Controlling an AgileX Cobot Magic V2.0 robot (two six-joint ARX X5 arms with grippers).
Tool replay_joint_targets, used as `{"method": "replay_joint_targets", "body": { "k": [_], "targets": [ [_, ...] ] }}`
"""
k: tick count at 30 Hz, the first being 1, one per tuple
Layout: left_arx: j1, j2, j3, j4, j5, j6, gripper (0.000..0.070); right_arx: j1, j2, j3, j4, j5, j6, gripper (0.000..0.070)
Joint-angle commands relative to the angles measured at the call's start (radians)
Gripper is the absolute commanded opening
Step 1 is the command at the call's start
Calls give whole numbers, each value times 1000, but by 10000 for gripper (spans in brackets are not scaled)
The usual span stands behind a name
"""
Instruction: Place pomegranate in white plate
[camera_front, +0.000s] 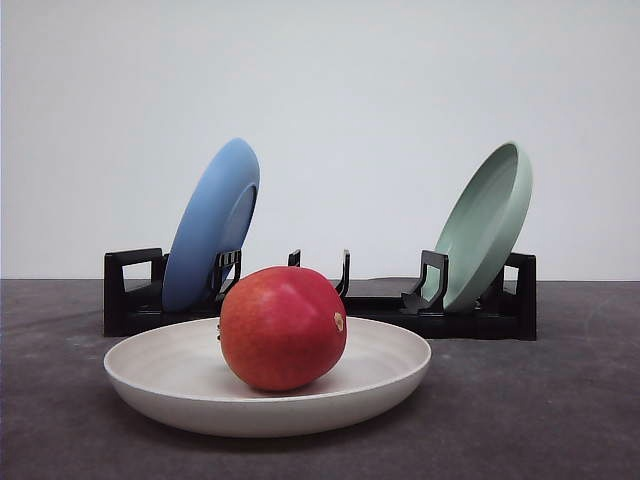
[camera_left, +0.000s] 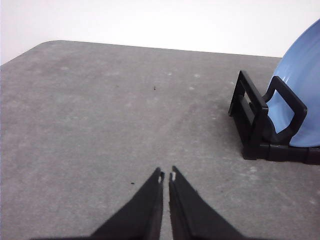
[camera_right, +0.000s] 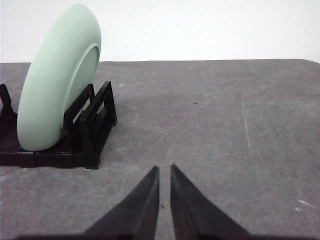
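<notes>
Smooth round pomegranate (camera_front: 282, 327) in matte white plate (camera_front: 180, 385)

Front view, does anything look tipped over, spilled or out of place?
Nothing stands out. The pomegranate sits in the white plate; the blue plate and green plate lean in the black rack.

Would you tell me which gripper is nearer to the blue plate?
Left. The left gripper hovers over bare table with the blue plate in its rack close ahead; the right gripper is by the green plate instead.
</notes>
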Motion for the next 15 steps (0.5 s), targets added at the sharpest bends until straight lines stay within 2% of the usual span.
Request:
{"method": "replay_joint_targets", "body": {
  "k": [1, 15],
  "targets": [
    [0, -1, -10, -1, -4, -6, 0, -1, 0, -4, 11, 3, 17, 35],
    [0, -1, -10, -1, -4, -6, 0, -1, 0, -4, 21, 1, 18, 35]
  ]
}}
